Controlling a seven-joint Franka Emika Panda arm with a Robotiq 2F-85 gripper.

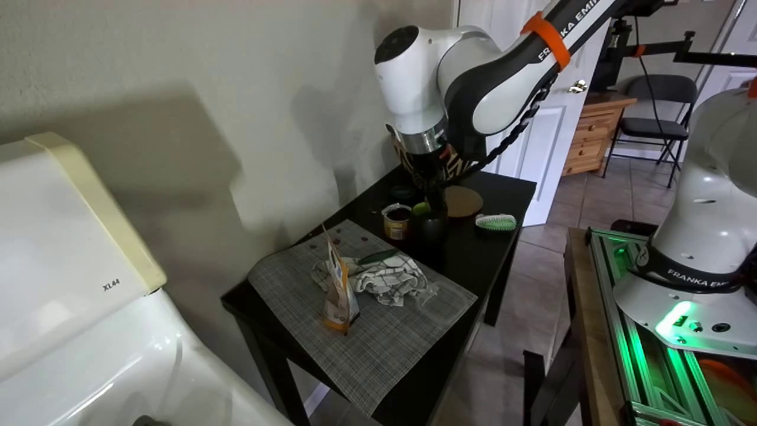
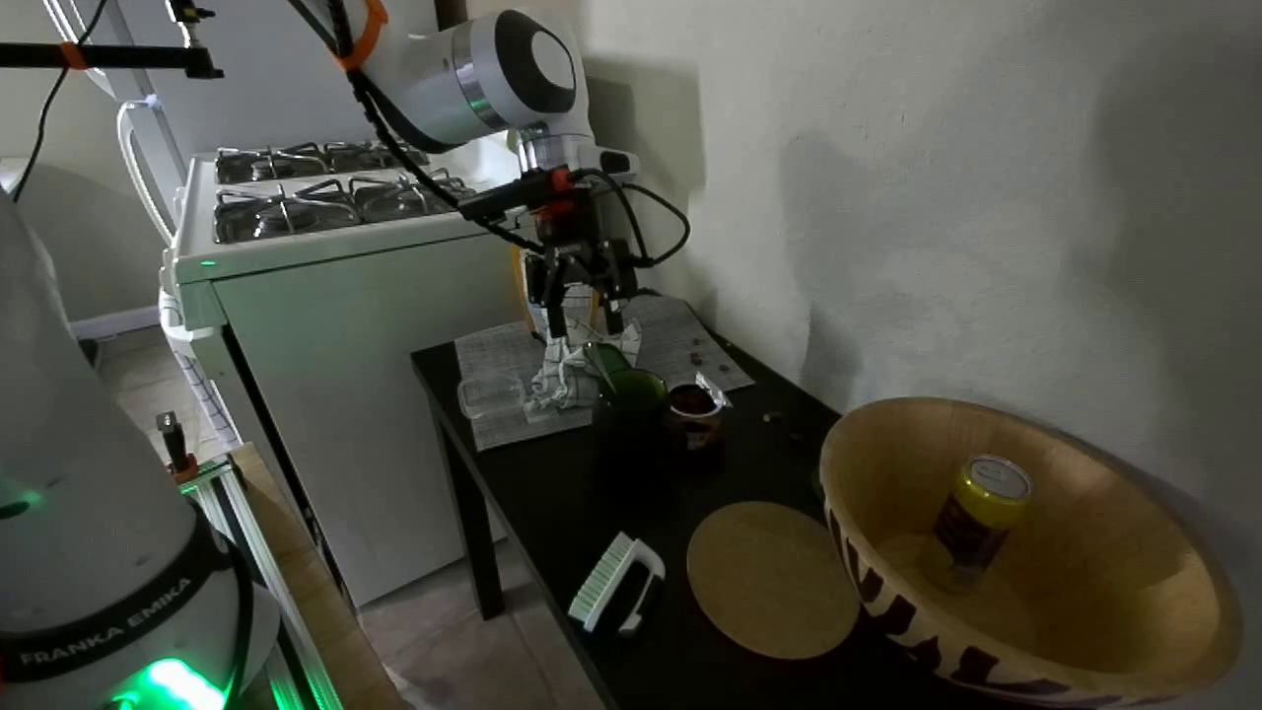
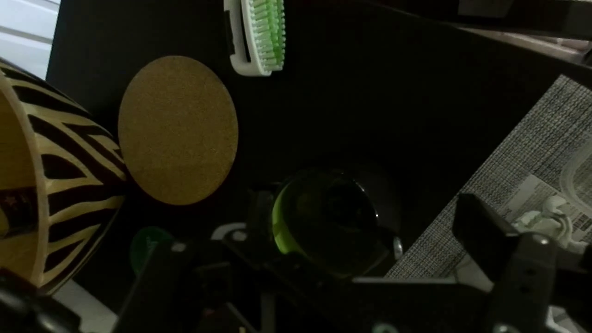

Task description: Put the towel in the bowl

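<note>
The towel (image 1: 393,278) is white with dark checks and lies crumpled on the grey placemat (image 1: 378,355). It also shows in an exterior view (image 2: 567,380) behind the green cup. The bowl (image 2: 1134,582) is large and wooden with dark stripes outside. It stands at the table's end and holds a yellow-topped can (image 2: 986,508). In the wrist view the bowl (image 3: 76,171) is at the left edge. My gripper (image 2: 586,327) points down, open and empty, above the table near the green cup (image 2: 636,394). In the wrist view the cup (image 3: 286,226) shows between the fingers (image 3: 365,208).
An open tin (image 2: 696,419) stands beside the cup. A white brush (image 2: 616,582) and a round cork mat (image 2: 774,582) lie between cup and bowl. An orange-white bag (image 1: 340,290) stands by the towel. A clear plastic lid (image 1: 446,302) lies on the placemat. A wall borders the table.
</note>
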